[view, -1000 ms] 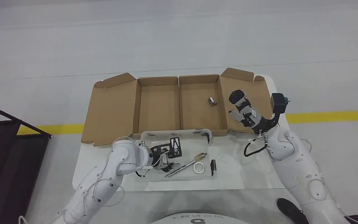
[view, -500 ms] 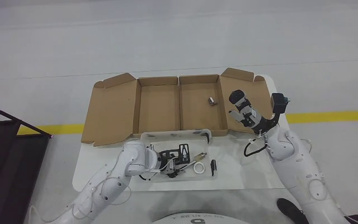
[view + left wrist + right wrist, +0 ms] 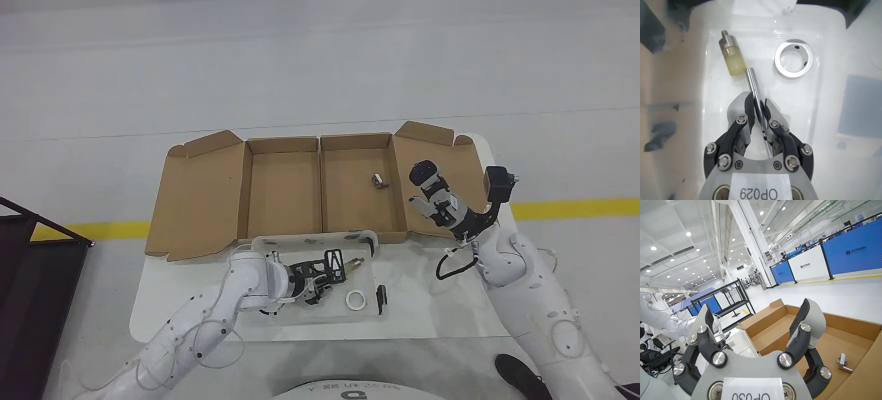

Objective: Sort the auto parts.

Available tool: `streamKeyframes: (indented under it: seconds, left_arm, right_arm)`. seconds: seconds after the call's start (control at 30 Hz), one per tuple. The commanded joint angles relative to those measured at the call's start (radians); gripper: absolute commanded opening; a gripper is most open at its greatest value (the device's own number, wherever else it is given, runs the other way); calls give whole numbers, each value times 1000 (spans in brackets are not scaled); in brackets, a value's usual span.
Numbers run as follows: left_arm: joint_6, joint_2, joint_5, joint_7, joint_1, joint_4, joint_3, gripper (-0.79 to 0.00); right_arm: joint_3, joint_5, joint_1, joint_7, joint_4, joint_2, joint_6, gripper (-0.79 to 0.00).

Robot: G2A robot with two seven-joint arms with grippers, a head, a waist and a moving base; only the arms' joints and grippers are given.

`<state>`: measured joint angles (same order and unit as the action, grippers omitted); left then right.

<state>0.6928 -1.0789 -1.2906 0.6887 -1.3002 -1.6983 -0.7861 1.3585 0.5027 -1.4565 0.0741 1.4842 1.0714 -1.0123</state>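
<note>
From above, the left claw sits low in the white plastic tray, about midway between the rim that faces the open two-compartment cardboard box and the opposite rim. The right claw hangs over the box's right flap.

In the left wrist view, that claw is closing on a thin polished steel rod. The rod's long axis runs almost along the claw's own line but lies slightly skew across the pads. Its free tip points away from the wrist and appears to touch a yellowish translucent cylinder with a steel cap. A silver metal ring lies apart. I judge that the smooth rod could swivel or slide out of a narrow grip. Its tip may also drag the cylinder or catch the tray rim when lifted.

The right wrist view shows its claw spread wide and empty, beside the compartment holding a small steel bracket.
</note>
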Motion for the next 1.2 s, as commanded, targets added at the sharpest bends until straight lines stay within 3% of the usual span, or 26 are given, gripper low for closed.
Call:
streamKeyframes:
  seconds: [0.0,0.07,0.13,0.33,0.6,0.73,0.93,1.03,1.13,1.17]
  left_arm:
    - [1,0,-4,-2,1,3,3,-668]
    - [-2,0,-9,-4,3,5,6,-699]
    - [-8,-1,-15,-12,4,4,8,-785]
    - [-11,10,-18,-44,-6,-32,-32,-785]
    - [11,47,18,-93,-79,-128,-165,-785]
    - [78,65,186,-150,-113,-128,-262,-785]
    - [175,90,459,-137,-118,-106,-379,-785]
    - [155,98,410,-101,-125,-141,-401,-785]
    - [153,98,312,-107,-141,-179,-369,-785]
    - [154,96,284,-118,-144,-184,-351,-705]
  right_arm:
    - [0,0,0,0,0,0,0,0]
    - [0,0,0,0,0,0,0,0]
    - [0,0,0,0,0,0,0,0]
    - [0,0,0,0,0,0,0,0]
    - [0,0,0,0,0,0,0,0]
    - [0,0,0,0,0,0,0,0]
    - [0,0,0,0,0,0,0,0]
    - [0,0,0,0,0,0,0,0]
    - [0,0,0,0,0,0,0,0]
    - [0,0,0,0,0,0,0,0]
